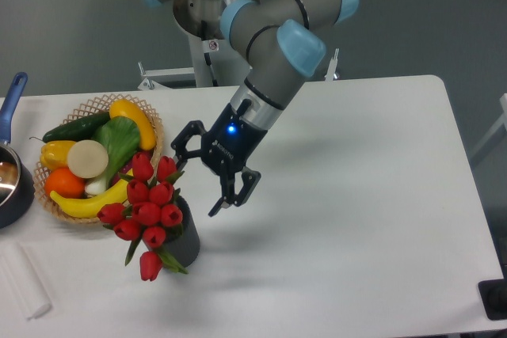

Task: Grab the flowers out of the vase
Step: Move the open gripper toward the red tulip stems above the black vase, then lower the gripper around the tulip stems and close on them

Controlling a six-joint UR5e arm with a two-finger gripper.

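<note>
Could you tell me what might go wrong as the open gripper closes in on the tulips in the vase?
The flowers lean out wider than the small vase, so a sideways bump from the gripper could tip the vase over. The basket of fruit and vegetables sits right behind the bunch, so a finger may snag its rim. Closing on the buds alone might crush them.
</note>
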